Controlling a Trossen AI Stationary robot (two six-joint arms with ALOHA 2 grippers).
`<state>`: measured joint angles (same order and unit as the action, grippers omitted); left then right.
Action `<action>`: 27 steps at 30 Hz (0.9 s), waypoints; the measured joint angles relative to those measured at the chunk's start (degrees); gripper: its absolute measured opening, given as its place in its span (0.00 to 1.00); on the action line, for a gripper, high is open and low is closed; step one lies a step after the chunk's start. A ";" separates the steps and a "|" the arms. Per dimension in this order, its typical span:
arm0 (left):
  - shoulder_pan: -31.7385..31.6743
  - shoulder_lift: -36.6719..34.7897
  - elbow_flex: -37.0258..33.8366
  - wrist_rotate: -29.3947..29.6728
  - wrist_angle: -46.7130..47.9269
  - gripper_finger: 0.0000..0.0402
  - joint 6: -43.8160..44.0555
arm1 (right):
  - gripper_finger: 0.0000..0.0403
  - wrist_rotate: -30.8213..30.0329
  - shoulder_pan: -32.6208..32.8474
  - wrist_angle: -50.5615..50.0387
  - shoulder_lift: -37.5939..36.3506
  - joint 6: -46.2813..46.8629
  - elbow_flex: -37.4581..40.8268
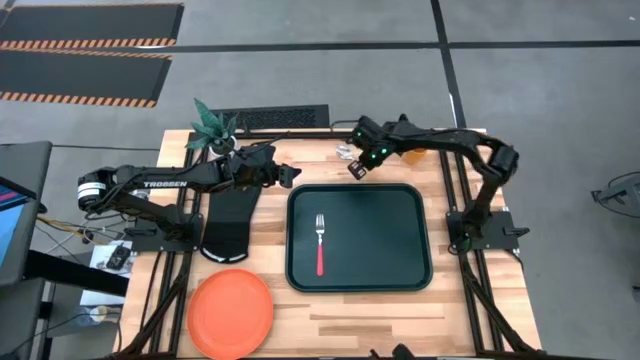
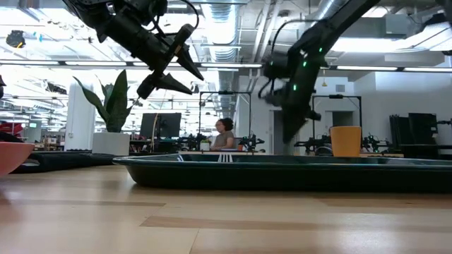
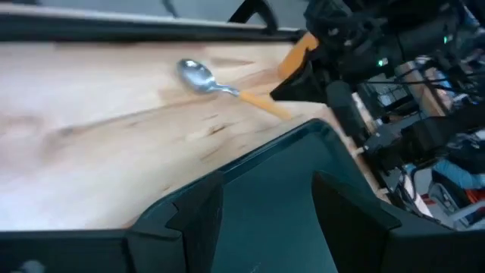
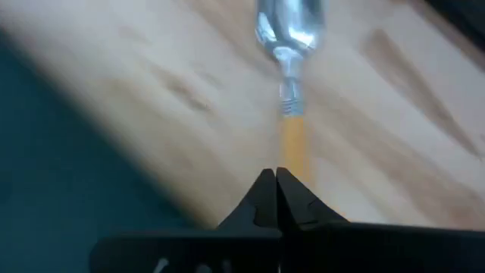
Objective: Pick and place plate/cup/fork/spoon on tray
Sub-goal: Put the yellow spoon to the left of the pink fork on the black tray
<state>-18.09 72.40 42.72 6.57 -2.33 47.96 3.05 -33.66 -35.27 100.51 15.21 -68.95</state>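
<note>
The spoon [image 1: 345,152], with a silver bowl and an orange handle, lies on the table just beyond the tray's far edge; it also shows in the left wrist view [image 3: 198,74]. My right gripper [image 1: 355,170] is shut, tips pointing down over the spoon's handle [image 4: 292,144]. My left gripper [image 1: 292,173] is open and empty, raised above the dark tray's [image 1: 380,240] far left corner. The red-handled fork [image 1: 320,245] lies flat in the tray. The orange-red plate [image 1: 231,312] lies on the table near the front left. The cup [image 2: 345,141] stands upright beyond the tray, partly hidden by my right arm. My right gripper's shut fingertips [image 4: 265,189] stand over the free end of the spoon's orange handle [image 4: 292,155], coming from above and in line with it. No gap shows between the fingers. They do not touch the handle. The spoon lies flat on the table.
A black oven mitt [image 1: 228,225] lies left of the tray under my left arm. A potted plant [image 1: 215,125] stands at the far left corner. Bare wood shows in front of the tray. A person sits in the room far behind [image 2: 227,134].
</note>
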 joint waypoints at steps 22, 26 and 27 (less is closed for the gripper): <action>-0.02 0.02 0.01 -4.55 -6.19 0.47 -5.25 | 0.54 -2.85 0.54 11.63 7.06 -15.86 -0.09; -0.02 0.02 0.00 -4.35 -4.68 0.47 -5.11 | 0.56 -2.82 -1.27 12.75 10.36 -17.07 -0.16; -0.02 0.02 0.00 -4.26 -4.34 0.47 -5.11 | 0.55 -2.76 -1.87 12.28 10.94 -17.19 -0.17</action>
<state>-18.11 72.42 42.72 2.32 -6.67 42.85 0.29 -35.53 -22.99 111.44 -1.98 -69.12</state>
